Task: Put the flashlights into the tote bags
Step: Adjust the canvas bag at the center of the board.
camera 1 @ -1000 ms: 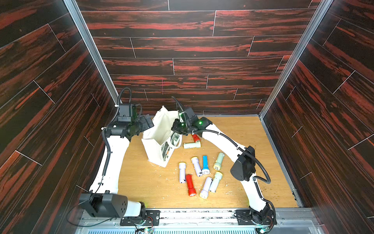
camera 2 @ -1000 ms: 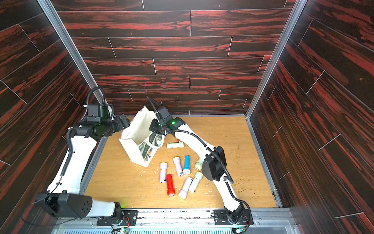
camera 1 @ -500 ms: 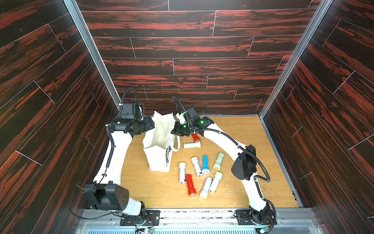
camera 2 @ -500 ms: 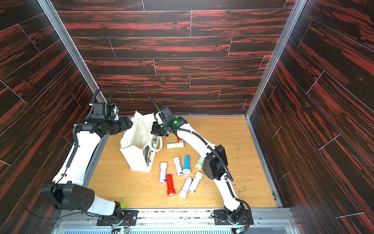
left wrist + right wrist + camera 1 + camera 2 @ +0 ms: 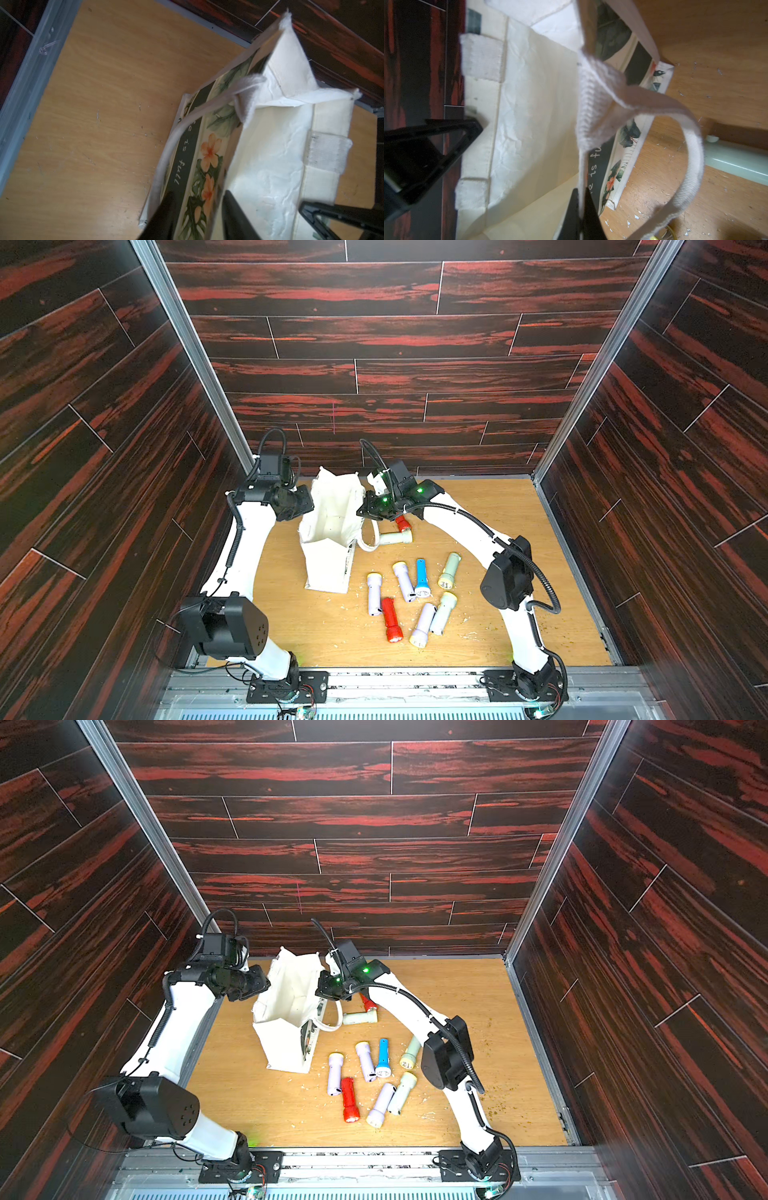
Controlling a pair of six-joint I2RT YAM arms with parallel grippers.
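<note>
Standing upright toward the back left of the wooden table [image 5: 519,531], the cream canvas tote bag with a leafy flower print [image 5: 332,539] gapes open between the two arms. The right arm's fingers [image 5: 588,216] are pressed together on the rim of one printed wall, next to the looping cream strap handle [image 5: 691,158]. The left arm's fingers [image 5: 234,214] straddle the opposite printed wall, one inside and one outside, a narrow gap apart. I cannot tell whether they pinch the cloth.

Of the script on the bag, only "is full" can be read. Inside I can see just crumpled pale lining, and the bottom is hard to make out.

Every flashlight I can count lies outside the bag on the wood. A pale mint plastic flashlight [image 5: 395,537] lies just behind the handle loop, and a red plastic flashlight [image 5: 402,524] is half hidden under the right arm. Nearer the front is a loose cluster that includes a blue plastic flashlight [image 5: 422,577] and a second red flashlight [image 5: 390,619] among lilac and mint ones. In a top view the right arm's elbow covers part of a mint-green flashlight [image 5: 410,1052].
</note>
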